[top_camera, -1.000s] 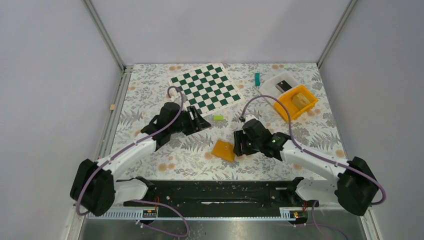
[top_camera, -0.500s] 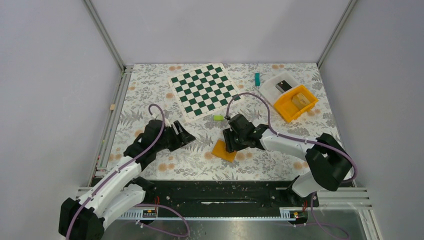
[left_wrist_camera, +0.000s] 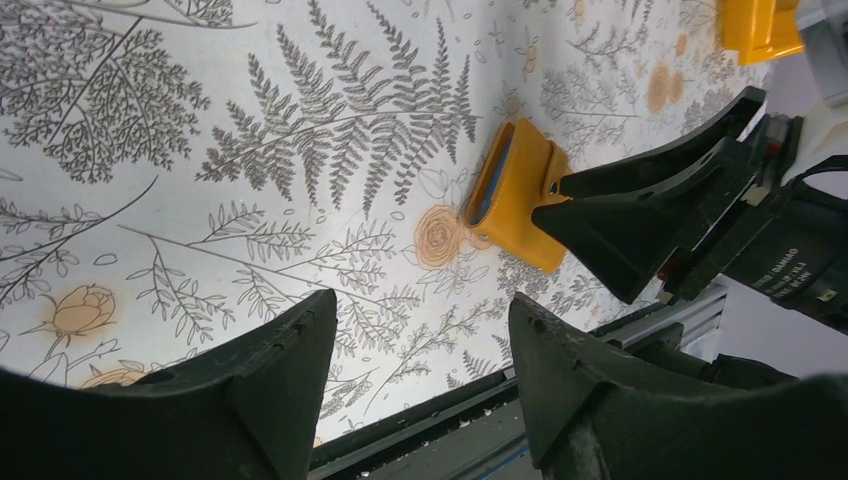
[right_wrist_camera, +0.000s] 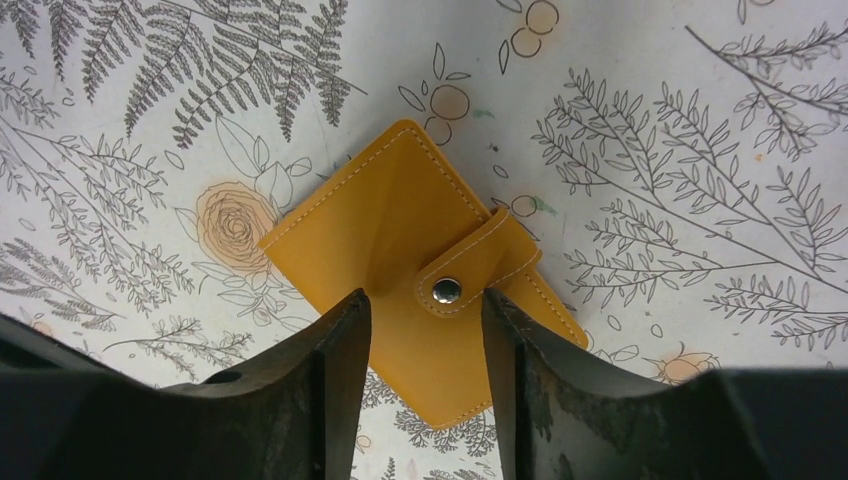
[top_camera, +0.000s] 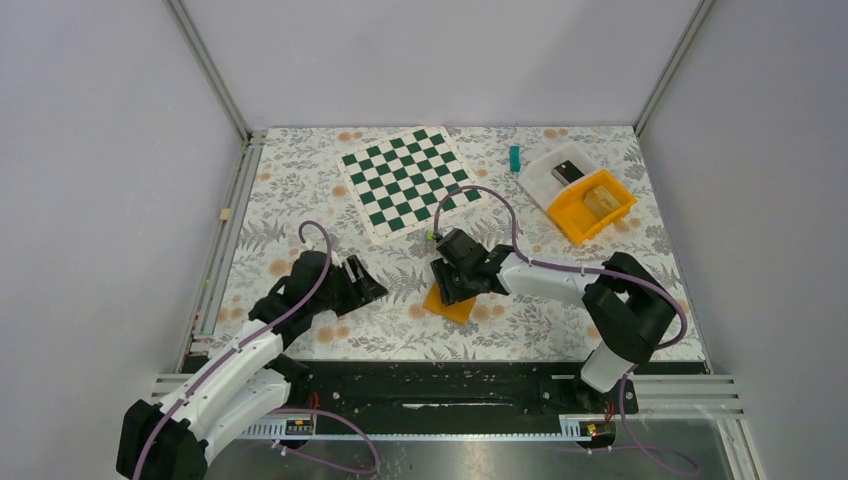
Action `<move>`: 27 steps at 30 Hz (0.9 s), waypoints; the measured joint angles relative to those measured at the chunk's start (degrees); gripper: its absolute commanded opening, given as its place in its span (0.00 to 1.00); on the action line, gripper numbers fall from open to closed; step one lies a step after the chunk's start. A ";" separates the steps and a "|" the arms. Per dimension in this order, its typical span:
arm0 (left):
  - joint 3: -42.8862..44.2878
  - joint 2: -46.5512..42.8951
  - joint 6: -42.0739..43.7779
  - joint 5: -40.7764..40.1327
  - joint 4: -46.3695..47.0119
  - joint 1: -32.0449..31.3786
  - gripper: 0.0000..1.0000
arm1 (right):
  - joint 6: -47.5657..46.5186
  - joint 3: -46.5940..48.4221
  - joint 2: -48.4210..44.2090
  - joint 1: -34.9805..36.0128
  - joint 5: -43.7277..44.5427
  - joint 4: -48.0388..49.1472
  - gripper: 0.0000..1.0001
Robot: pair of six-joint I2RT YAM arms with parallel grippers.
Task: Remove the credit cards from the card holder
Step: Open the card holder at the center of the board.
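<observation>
Now | floral tablecloth | grey walls | left gripper agape | right gripper parted over card holder

The orange card holder, pale-stitched with a silver snap, sits beneath the black right pincer's fingers, light-blue credit cards edging it, on a white desk printed with grey ferns and orange roses, a green-and-white checkerboard beyond.

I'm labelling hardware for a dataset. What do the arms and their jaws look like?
Both the left arm and right arm have white links, black joint housings and black wedge-shaped jaws. A purple cable loops along each. One black housing carries white lettering.
</observation>
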 measured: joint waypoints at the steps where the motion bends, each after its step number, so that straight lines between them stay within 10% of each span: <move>1: -0.42 0.00 -0.02 0.02 0.20 0.00 0.63 | -0.04 0.37 0.68 0.35 0.72 -0.33 0.49; 12: -3.23 -1.11 -0.52 1.22 1.64 0.00 0.64 | 0.02 2.67 2.84 1.11 5.46 -2.08 0.01; 27: -6.19 1.51 -2.58 4.02 7.93 -1.51 0.63 | 11.61 -5.11 -6.86 1.14 -1.60 0.00 0.00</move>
